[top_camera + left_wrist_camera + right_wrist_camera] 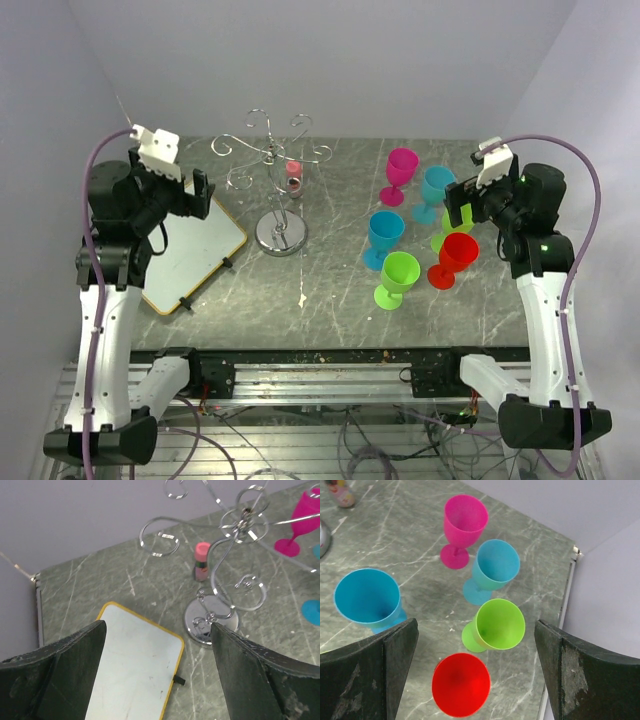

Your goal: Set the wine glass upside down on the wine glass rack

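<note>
1. Counter (330,300): grey and marbled, carrying everything between the two arms.
2. Board (195,255): flat at the near left, beside the left arm, well apart from the glasses (400,272); likely no part of this job.
3. Rack (281,236): upright at mid-counter on a shiny disc base, scroll arms all bare, so free to take a stem on any side.
4. Left pincer (203,192): spread wide and empty, hovering over the board's far corner and facing the rack; currently on the move.
5. Right pincer (458,207): likewise spread wide and empty, poised above the glasses at the right; seemingly set for a pick.
6. Glasses: six, all standing upright on the counter to the right of the rack, none hung yet. Pink glass (402,165) farthest. Red glass (461,684) and green glass (500,625) framed between the fingers in the right wrist view, hence the likeliest targets. Bunched close, so demanding a careful reach.
7. Bottle (294,178): small, pink-capped, just behind the rack's post; worth avoiding when hanging on that side.
</note>
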Controlling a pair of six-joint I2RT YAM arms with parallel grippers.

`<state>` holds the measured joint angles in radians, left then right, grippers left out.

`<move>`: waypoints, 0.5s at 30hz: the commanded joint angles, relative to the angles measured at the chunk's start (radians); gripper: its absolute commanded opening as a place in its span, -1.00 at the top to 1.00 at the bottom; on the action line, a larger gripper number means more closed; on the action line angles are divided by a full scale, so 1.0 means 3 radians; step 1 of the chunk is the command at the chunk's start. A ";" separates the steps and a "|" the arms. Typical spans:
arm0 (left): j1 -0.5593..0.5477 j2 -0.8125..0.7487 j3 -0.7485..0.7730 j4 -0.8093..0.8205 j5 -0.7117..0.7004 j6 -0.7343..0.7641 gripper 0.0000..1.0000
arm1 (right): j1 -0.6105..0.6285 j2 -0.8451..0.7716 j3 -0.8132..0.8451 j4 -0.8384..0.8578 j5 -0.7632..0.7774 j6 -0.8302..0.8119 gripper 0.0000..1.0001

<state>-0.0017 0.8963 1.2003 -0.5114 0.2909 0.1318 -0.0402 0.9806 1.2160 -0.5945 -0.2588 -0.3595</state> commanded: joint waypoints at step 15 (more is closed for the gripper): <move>-0.0723 0.1044 0.1332 -0.0726 0.0171 0.0044 -0.98 | 0.0027 0.0065 0.0223 -0.0174 -0.0509 -0.0034 -1.00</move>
<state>-0.1677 1.1568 1.5406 -0.6720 0.4103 0.1497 -0.0372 0.9947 1.2434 -0.6235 -0.3893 -0.3771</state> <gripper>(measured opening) 0.992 0.997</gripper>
